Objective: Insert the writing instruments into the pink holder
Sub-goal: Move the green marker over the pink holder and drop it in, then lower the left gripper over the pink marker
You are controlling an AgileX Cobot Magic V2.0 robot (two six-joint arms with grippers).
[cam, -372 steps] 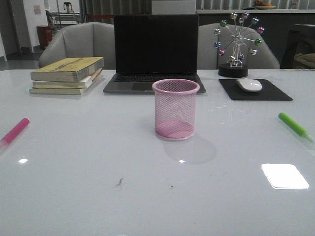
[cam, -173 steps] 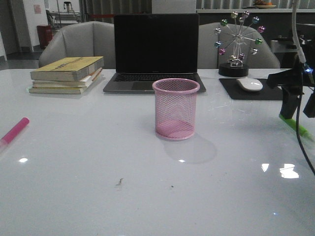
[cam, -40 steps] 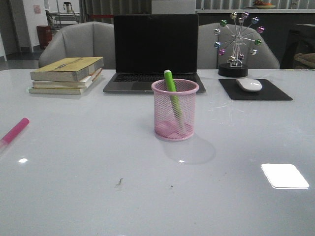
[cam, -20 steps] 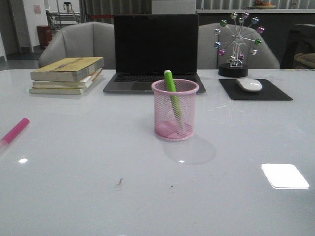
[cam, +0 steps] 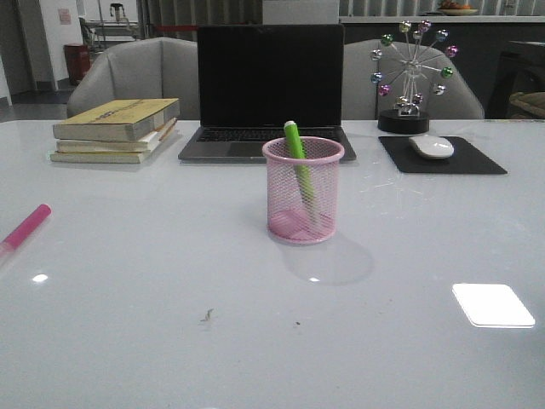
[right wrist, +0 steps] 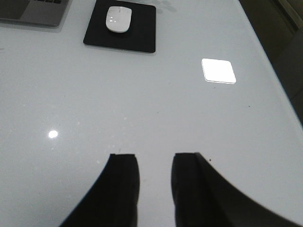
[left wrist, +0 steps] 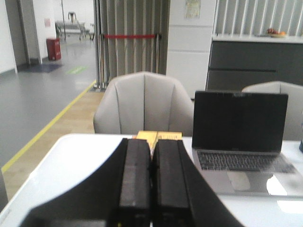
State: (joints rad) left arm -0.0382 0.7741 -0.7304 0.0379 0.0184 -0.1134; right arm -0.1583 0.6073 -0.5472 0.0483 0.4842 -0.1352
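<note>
The pink mesh holder (cam: 303, 198) stands upright at the table's middle in the front view. The green marker (cam: 297, 159) leans inside it, its top poking above the rim. The magenta marker (cam: 25, 227) lies flat near the table's left edge. Neither arm shows in the front view. In the left wrist view my left gripper (left wrist: 151, 142) is nearly shut, its pads slightly apart with nothing between them. In the right wrist view my right gripper (right wrist: 155, 158) is open above bare table, holding nothing.
A laptop (cam: 268, 94) stands behind the holder, a stack of books (cam: 117, 129) at the back left. A white mouse (cam: 431, 146) on a black pad (cam: 477, 159) and a beaded wheel ornament (cam: 410, 77) sit at the back right. Chairs stand behind the table.
Nothing has visibly changed over the last second. Over the longer span the green marker went from the table's right side into the holder, and the right arm left the front view.
</note>
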